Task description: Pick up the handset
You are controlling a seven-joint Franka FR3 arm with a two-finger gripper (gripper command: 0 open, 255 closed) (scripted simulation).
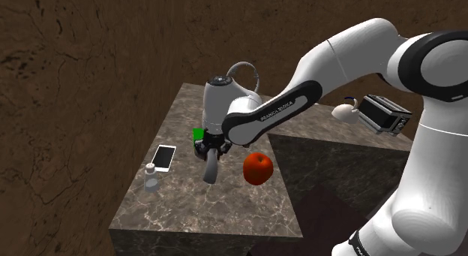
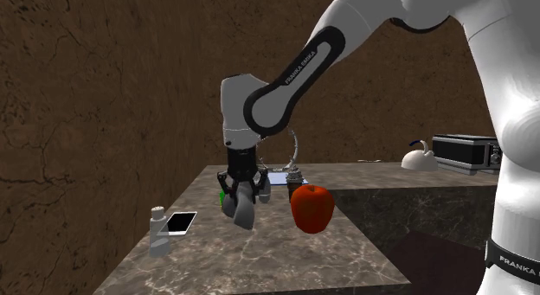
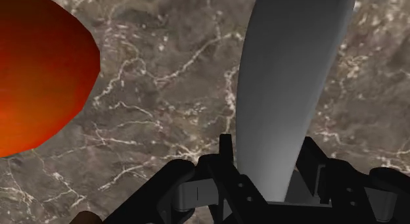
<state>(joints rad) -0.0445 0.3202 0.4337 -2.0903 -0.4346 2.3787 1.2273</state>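
A plain grey, elongated handset (image 1: pixel 211 169) (image 2: pixel 243 207) hangs down from my black gripper (image 1: pixel 212 151) (image 2: pixel 242 186), which is shut on its upper end. In the wrist view the handset (image 3: pixel 289 91) sits clasped between the two fingers (image 3: pixel 227 160), with the gripper (image 3: pixel 268 173) over the marble counter (image 3: pixel 171 91). Its lower end appears to hang just above the counter (image 1: pixel 217 209), between a red apple and a flat white phone. I cannot tell whether the tip touches the stone.
The red apple (image 1: pixel 257 168) (image 2: pixel 312 207) (image 3: pixel 39 71) stands close beside the gripper. A flat white phone (image 1: pixel 163 155) (image 2: pixel 181 222) and a small bottle (image 1: pixel 151 179) (image 2: pixel 158 233) lie on the other side. A green object (image 1: pixel 198 134) sits behind. A toaster (image 1: pixel 384 113) and a white kettle (image 1: pixel 345 110) stand on the far counter.
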